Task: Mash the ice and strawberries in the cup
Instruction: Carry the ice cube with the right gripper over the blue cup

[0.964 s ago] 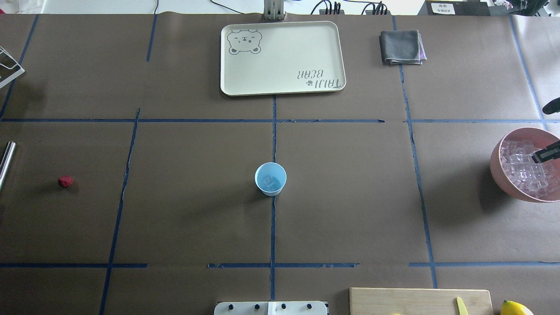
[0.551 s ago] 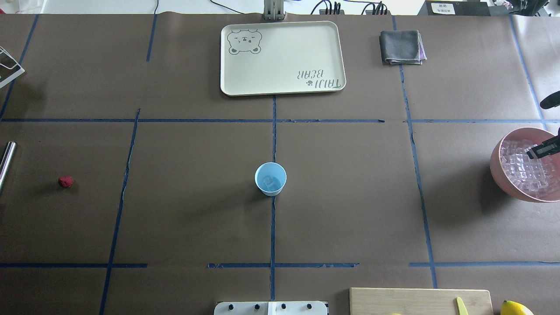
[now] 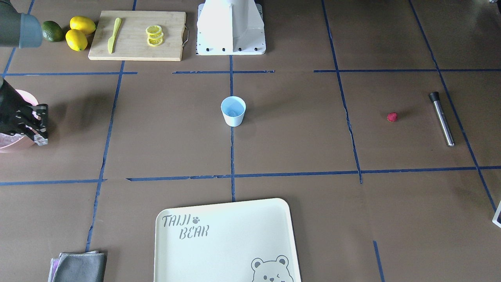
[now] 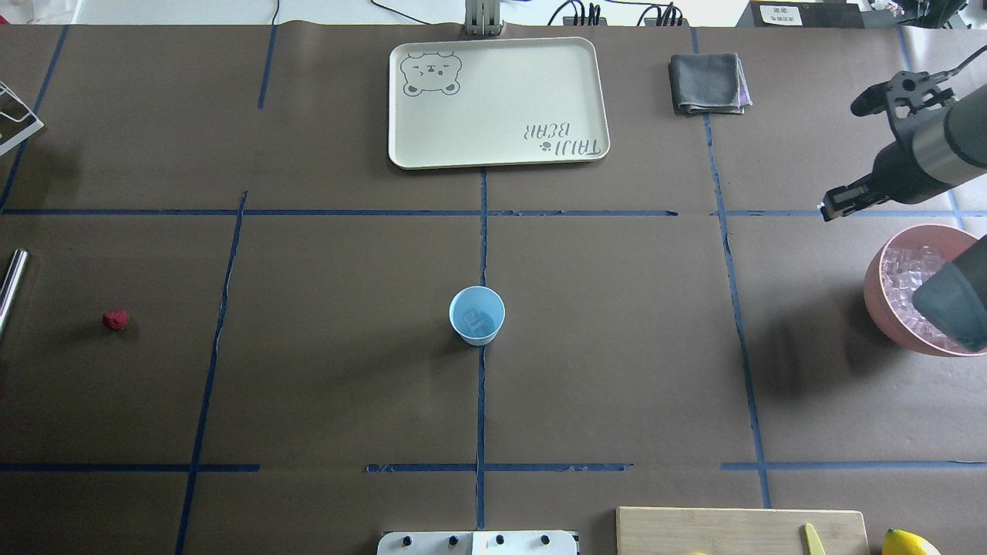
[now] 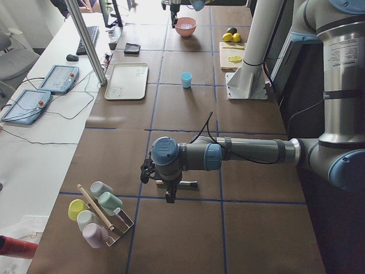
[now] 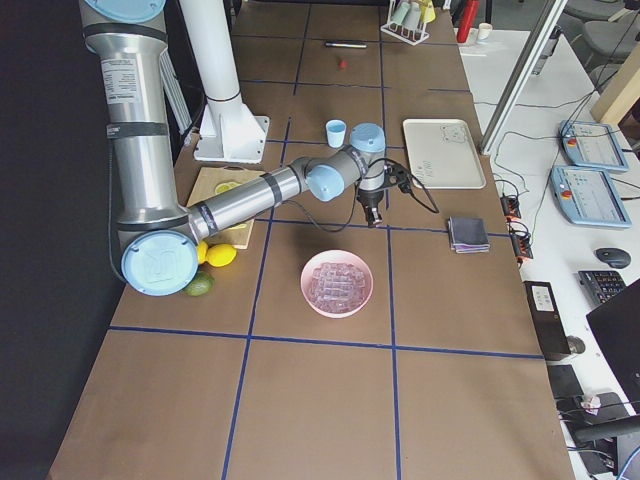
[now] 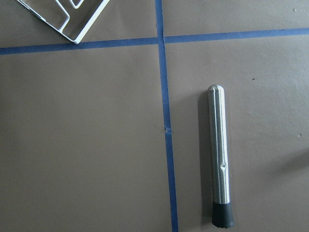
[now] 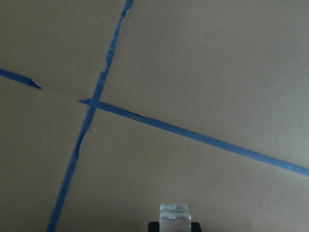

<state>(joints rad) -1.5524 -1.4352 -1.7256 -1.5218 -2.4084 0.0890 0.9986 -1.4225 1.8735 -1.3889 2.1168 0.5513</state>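
The right pincer (image 4: 833, 206) pinches one ice cube (image 8: 175, 218), upper right in the overhead view beside the pink bowl (image 4: 873, 301), presumably to carry it to the cup (image 4: 477, 314) at centre. The strawberry (image 4: 116, 320) lies far left. The left pincer (image 5: 169, 193) hangs over the muddler (image 7: 219, 154); I cannot tell its opening.

The only words I can read are "TAIJI BEAR", printed in grey near one corner of the cream tray (image 3: 235, 243). A white label (image 4: 779, 14) beyond the table is too small to read.
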